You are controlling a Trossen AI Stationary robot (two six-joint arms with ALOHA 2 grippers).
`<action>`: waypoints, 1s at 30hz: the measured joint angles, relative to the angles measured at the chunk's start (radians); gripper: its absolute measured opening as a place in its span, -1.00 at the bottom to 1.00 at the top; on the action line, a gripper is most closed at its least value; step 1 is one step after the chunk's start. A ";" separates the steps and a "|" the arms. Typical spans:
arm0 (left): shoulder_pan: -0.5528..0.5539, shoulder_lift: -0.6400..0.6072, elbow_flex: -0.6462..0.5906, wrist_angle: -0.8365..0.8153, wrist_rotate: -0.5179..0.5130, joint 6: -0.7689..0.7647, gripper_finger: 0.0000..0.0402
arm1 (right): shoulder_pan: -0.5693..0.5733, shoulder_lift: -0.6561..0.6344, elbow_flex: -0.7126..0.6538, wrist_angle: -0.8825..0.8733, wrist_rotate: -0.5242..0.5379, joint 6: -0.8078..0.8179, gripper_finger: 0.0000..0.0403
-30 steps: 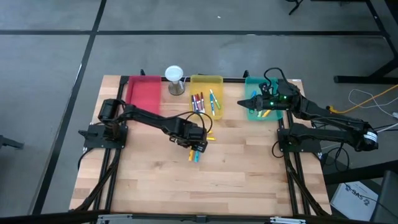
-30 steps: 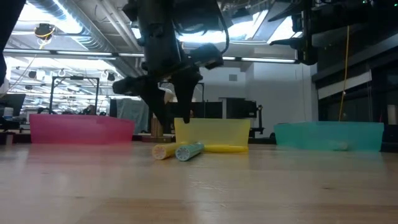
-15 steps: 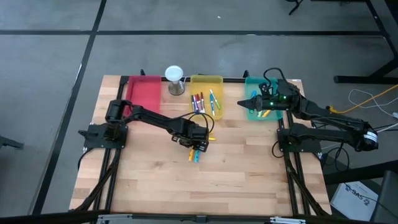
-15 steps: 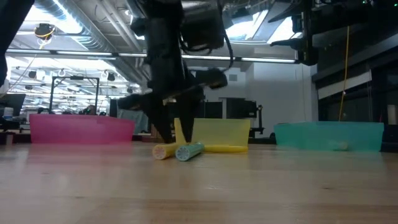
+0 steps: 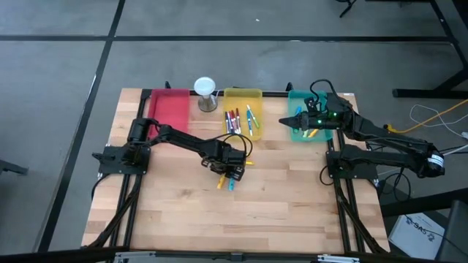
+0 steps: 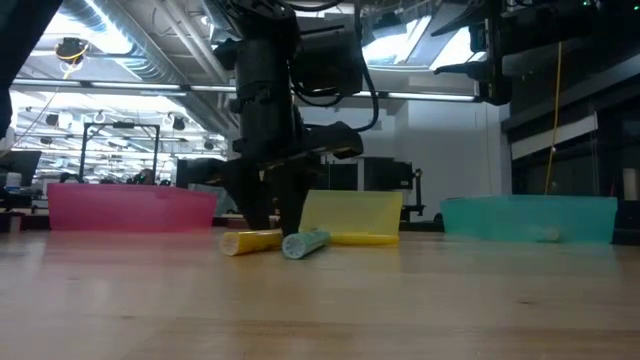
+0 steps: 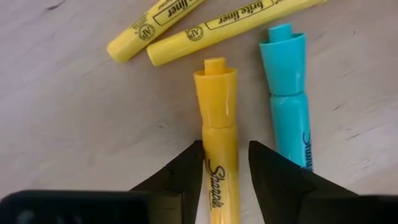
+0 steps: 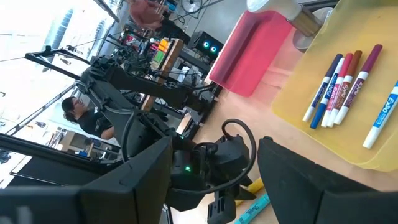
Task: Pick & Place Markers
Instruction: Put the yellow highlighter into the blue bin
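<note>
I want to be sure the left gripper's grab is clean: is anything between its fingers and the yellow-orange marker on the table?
Nothing visible is. The left gripper straddles the yellow-orange marker, one finger on each side. The teal marker lies alongside, outside one finger, and two yellow highlighters lie beyond the cap.

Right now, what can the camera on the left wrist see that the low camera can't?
Only the left wrist view shows two paler yellow highlighters lying beyond, and "Sharpie" written on the yellow marker. Only the low view shows the pink tray, yellow tray and teal tray. Both show the left end effector straddling the yellow marker, with the teal marker beside it.
</note>
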 joint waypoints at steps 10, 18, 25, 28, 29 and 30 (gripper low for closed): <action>0.000 0.001 -0.001 -0.018 0.005 0.078 -0.74 | 0.000 0.000 0.000 0.000 0.000 0.000 0.15; -0.004 -0.055 -0.014 -0.030 0.011 0.114 -0.74 | 0.000 0.000 0.000 0.000 0.000 -0.028 0.15; -0.001 -0.192 -0.008 0.000 -0.096 0.142 -0.74 | 0.000 0.000 0.000 0.026 -0.004 -0.079 0.15; -0.001 -0.264 -0.007 0.030 -0.144 0.176 -0.74 | 0.000 0.000 0.000 0.075 -0.010 -0.079 0.15; 0.000 -0.287 -0.007 0.041 -0.163 0.192 -0.74 | 0.000 0.000 0.000 0.096 -0.011 -0.079 0.15; 0.002 -0.308 -0.007 0.055 -0.185 0.209 -0.74 | 0.001 0.000 0.000 0.123 -0.014 -0.079 0.15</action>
